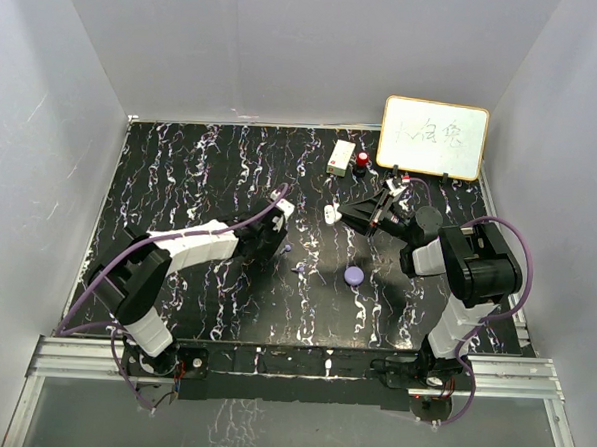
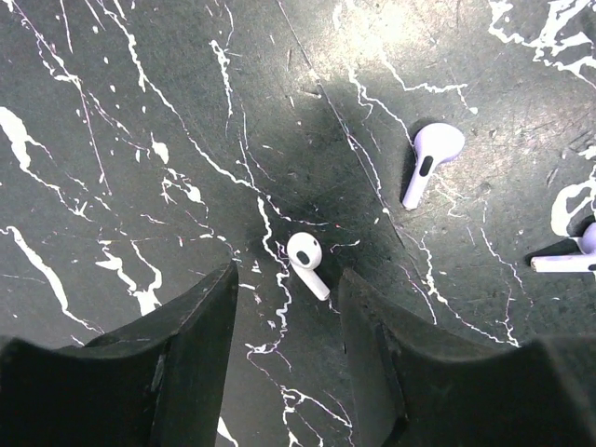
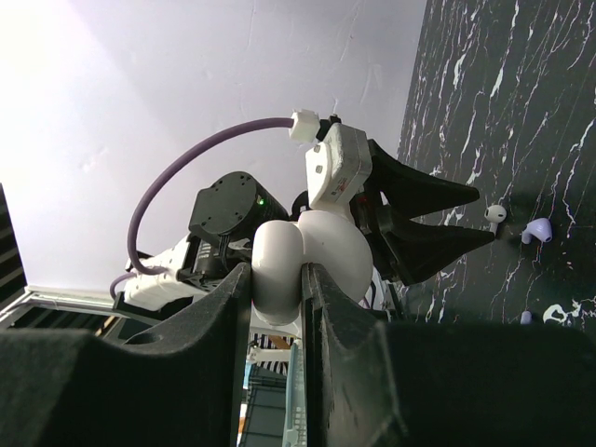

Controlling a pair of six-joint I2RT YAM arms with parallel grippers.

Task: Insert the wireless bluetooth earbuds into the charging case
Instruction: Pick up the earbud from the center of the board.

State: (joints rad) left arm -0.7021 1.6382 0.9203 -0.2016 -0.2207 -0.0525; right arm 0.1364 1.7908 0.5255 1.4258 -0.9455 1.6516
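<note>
Three tiny pale lilac earbuds lie on the black marbled table. In the left wrist view one earbud lies just ahead of my left gripper, which is open and empty, low over the table. The second earbud lies farther off to the right. From above, the left gripper is beside a small lilac earbud. My right gripper is shut on the white charging case and holds it above the table, near mid-table.
A third small lilac stemmed piece lies at the right edge of the left wrist view. A round lilac puck lies in front of the right arm. A whiteboard, a white box and a red object stand at the back.
</note>
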